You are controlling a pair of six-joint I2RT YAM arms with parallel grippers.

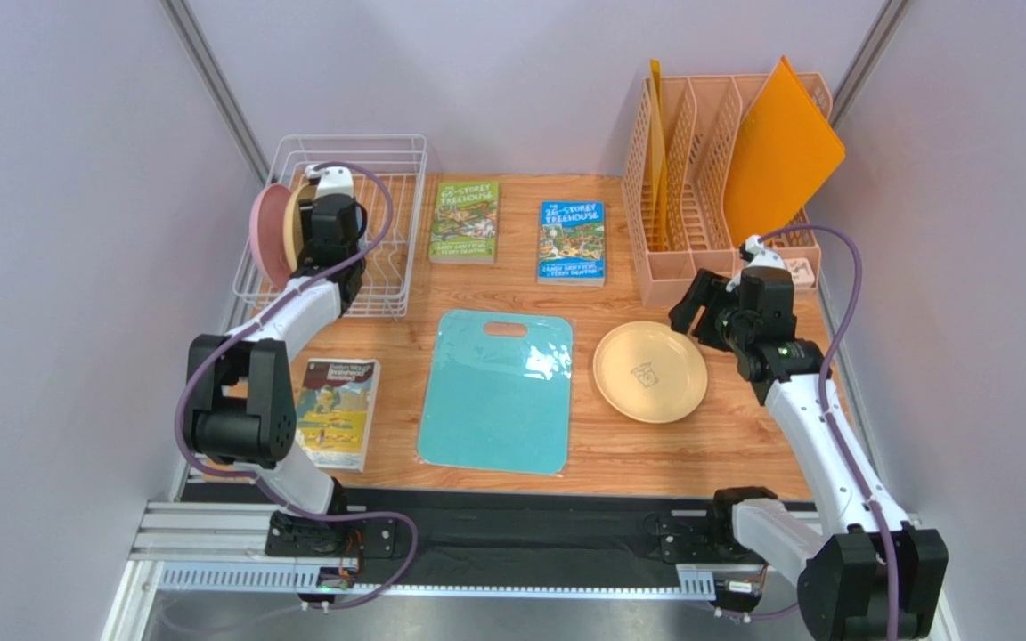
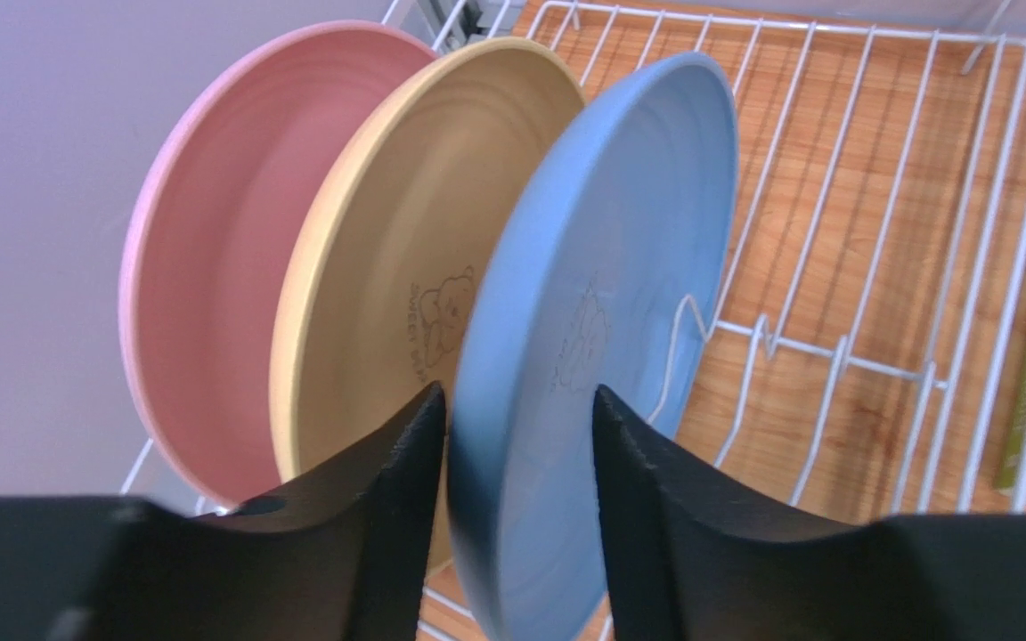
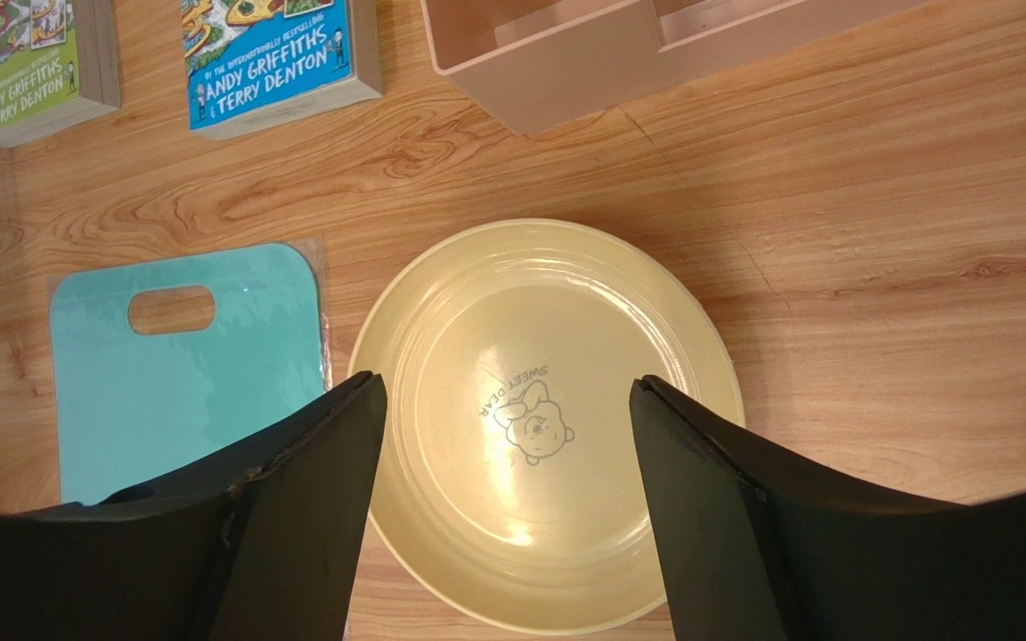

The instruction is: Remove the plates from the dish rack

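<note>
The white wire dish rack (image 1: 385, 140) stands at the back left. A pink plate (image 2: 211, 267), a tan-yellow plate (image 2: 398, 241) and a blue plate (image 2: 599, 267) stand on edge in it (image 2: 800, 345). My left gripper (image 2: 516, 414) has a finger on each side of the blue plate's rim, and the plate fills the gap between them. In the top view the left gripper (image 1: 322, 214) covers the blue plate. A second tan-yellow plate (image 1: 650, 371) lies flat on the table. My right gripper (image 3: 502, 401) hovers open and empty above it (image 3: 545, 414).
A teal cutting board (image 1: 498, 390) lies mid-table. A green book (image 1: 465, 221) and a blue book (image 1: 572, 241) lie behind it, and a third book (image 1: 338, 411) lies at the front left. A peach slatted organizer (image 1: 706, 174) with orange boards (image 1: 779, 147) stands at the back right.
</note>
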